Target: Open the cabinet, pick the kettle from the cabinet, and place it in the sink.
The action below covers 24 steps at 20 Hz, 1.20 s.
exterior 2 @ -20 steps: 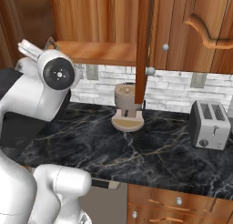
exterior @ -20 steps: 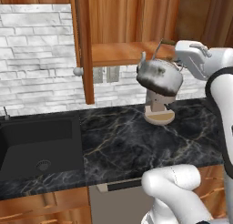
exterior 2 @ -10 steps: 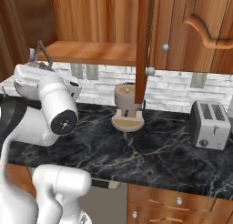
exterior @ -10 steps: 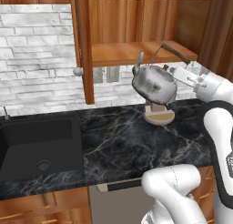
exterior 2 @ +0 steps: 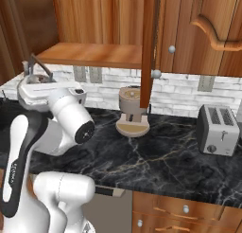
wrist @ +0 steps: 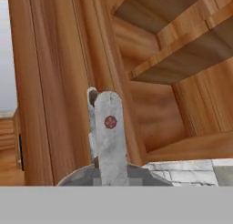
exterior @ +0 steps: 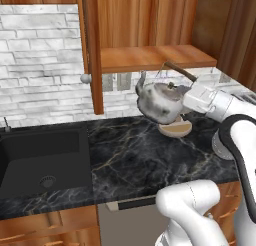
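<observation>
One kettle [exterior: 159, 101] hung tilted in the clenched gripper [exterior: 186, 98] above the counter [exterior: 130, 150]; both views showed the sink [exterior: 42, 155], right view alone the toaster [exterior 2: 216, 129].

One kettle [exterior: 159, 101]. One sink [exterior: 42, 155], with one drain [exterior: 47, 180]. One open wall cabinet [exterior: 150, 35], holding one shelf [exterior: 150, 56]. One toaster [exterior 2: 218, 130]. One beige coffee machine with round base. One marble tabletop [exterior: 140, 155]. One robot hand [exterior: 187, 97].
</observation>
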Motion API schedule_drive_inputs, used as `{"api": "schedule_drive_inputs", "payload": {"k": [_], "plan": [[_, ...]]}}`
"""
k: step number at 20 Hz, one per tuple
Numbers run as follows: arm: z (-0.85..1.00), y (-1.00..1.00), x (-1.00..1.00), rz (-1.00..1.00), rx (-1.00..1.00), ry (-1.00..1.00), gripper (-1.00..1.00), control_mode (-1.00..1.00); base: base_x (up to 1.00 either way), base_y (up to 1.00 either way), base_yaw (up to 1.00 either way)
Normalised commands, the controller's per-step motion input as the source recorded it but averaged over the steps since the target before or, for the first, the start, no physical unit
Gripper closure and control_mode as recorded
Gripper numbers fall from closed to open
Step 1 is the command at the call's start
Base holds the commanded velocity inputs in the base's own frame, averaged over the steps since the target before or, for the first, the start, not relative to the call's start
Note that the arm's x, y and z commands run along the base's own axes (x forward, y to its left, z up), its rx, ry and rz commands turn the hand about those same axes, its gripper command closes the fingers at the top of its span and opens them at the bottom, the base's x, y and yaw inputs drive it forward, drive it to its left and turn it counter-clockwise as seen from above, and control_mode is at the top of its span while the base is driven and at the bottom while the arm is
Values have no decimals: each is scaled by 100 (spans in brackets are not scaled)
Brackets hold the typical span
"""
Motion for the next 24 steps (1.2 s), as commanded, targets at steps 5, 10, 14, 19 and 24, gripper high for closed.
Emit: {"api": "schedule_drive_inputs", "payload": {"k": [5,10,14,19,24], "plan": [[-14,-7,-3,17,-25,0,100,-100,0,0,0],[-17,-2,-3,11,-22,0,100,-100,0,0,0],[-16,-1,-1,2,-19,0,100,-100,0,0,0],[-17,1,0,0,-14,0,100,-100,0,0,0],[-19,5,0,0,-9,-2,100,-100,0,0,0]]}}
